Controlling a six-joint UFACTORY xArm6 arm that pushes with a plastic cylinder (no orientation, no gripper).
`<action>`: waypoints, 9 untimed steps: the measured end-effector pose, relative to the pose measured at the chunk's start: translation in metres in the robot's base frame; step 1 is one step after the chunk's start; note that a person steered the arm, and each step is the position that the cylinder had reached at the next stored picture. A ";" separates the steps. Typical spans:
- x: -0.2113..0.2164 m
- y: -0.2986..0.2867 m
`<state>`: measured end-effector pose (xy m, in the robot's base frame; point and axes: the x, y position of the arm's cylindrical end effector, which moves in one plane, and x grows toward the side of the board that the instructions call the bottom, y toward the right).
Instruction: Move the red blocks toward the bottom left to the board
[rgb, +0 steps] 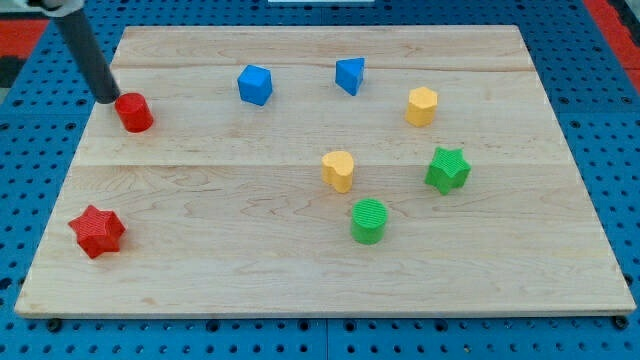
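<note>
A red cylinder block (133, 112) sits near the board's upper left. A red star block (97, 231) lies near the board's lower left corner. My tip (107, 99) is at the end of the dark rod that comes down from the view's top left. It rests just left of and slightly above the red cylinder, touching it or nearly so.
A blue cube (255, 84) and a blue triangular block (350, 75) sit near the top. Two yellow blocks (421, 105) (339, 170), a green star (447, 169) and a green cylinder (368, 220) lie right of centre. The wooden board (200, 280) lies on blue pegboard.
</note>
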<state>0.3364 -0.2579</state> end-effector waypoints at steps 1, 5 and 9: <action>0.014 0.025; 0.046 0.059; 0.133 0.070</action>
<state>0.4699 -0.1884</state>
